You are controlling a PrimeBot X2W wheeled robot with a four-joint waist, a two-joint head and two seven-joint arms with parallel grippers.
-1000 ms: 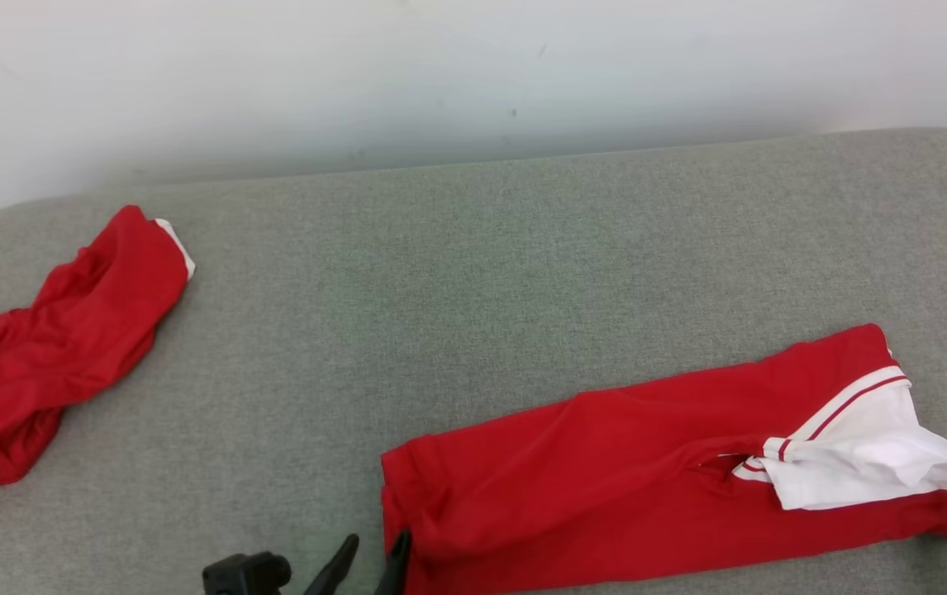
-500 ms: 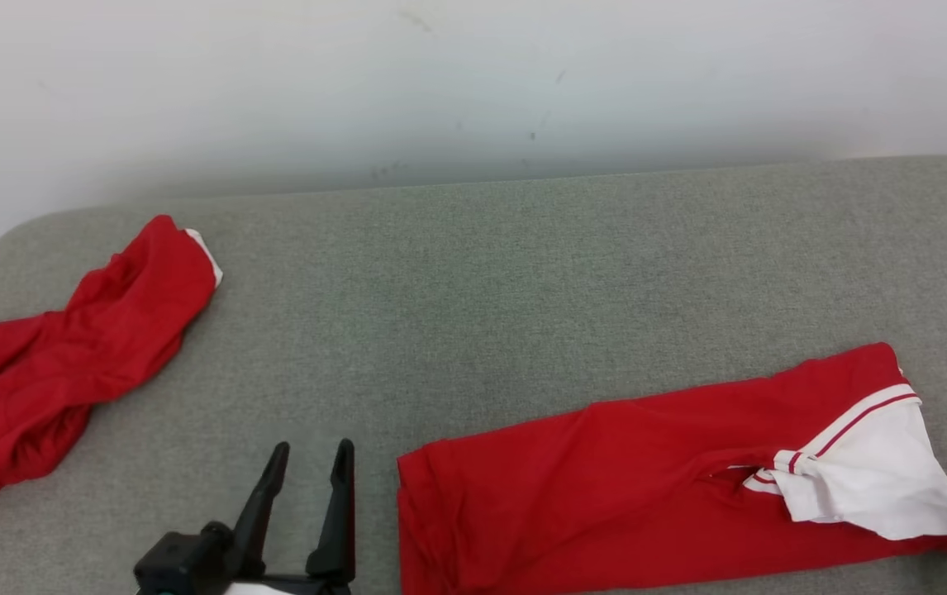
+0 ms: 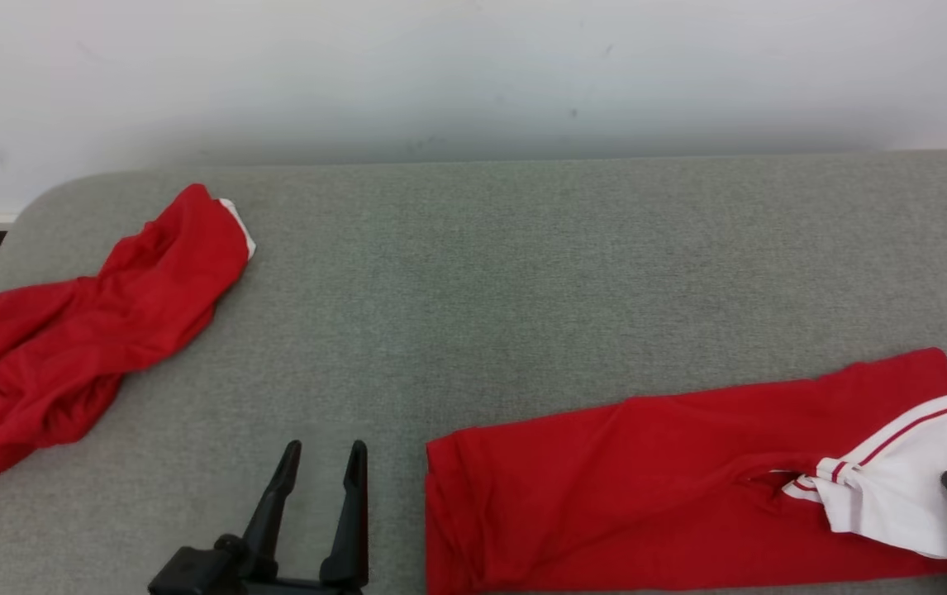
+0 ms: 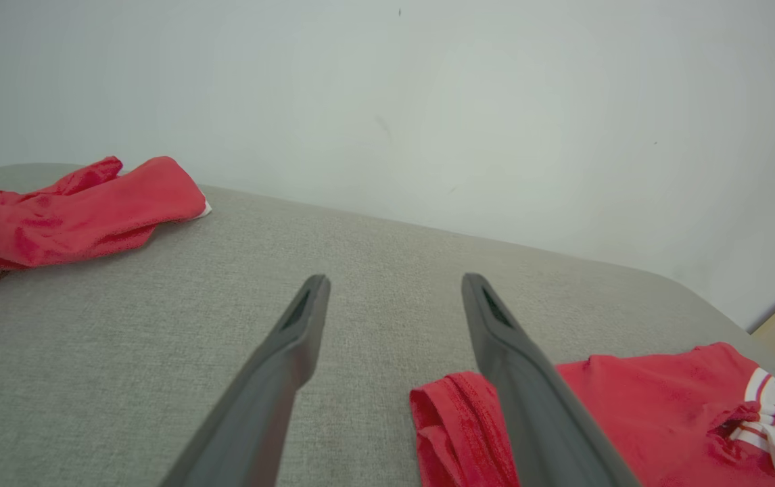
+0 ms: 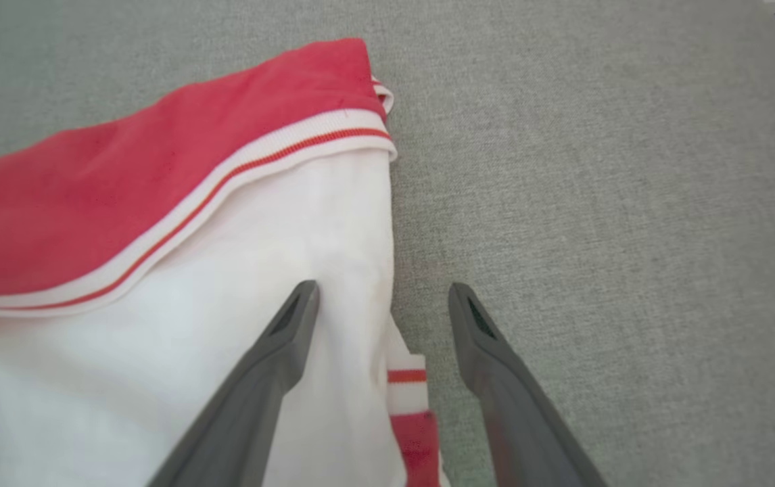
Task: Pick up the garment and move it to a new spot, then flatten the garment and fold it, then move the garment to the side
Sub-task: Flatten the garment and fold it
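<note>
A red garment [image 3: 647, 487] lies folded in a long strip at the front right of the grey padded surface [image 3: 523, 289], its white red-striped collar part [image 3: 895, 487] at the right end. My left gripper [image 3: 325, 450] stands open just left of the strip's left end, apart from it. In the left wrist view the left gripper [image 4: 395, 281] points over bare padding with the garment [image 4: 631, 406] beside its right finger. My right gripper [image 5: 382, 289] is open over the garment's [image 5: 124, 203] white edge, one finger above the cloth and one above the padding.
A second red garment [image 3: 93, 330] lies crumpled at the far left, also seen as a red heap [image 4: 76, 216] in the left wrist view. A pale wall [image 3: 440, 74] stands right behind the surface. The surface's rounded left corner [image 3: 19, 223] shows.
My left gripper has drawn back from the garment's left end to the bare padding beside it. The white collar part has settled flat. The head camera has shifted.
</note>
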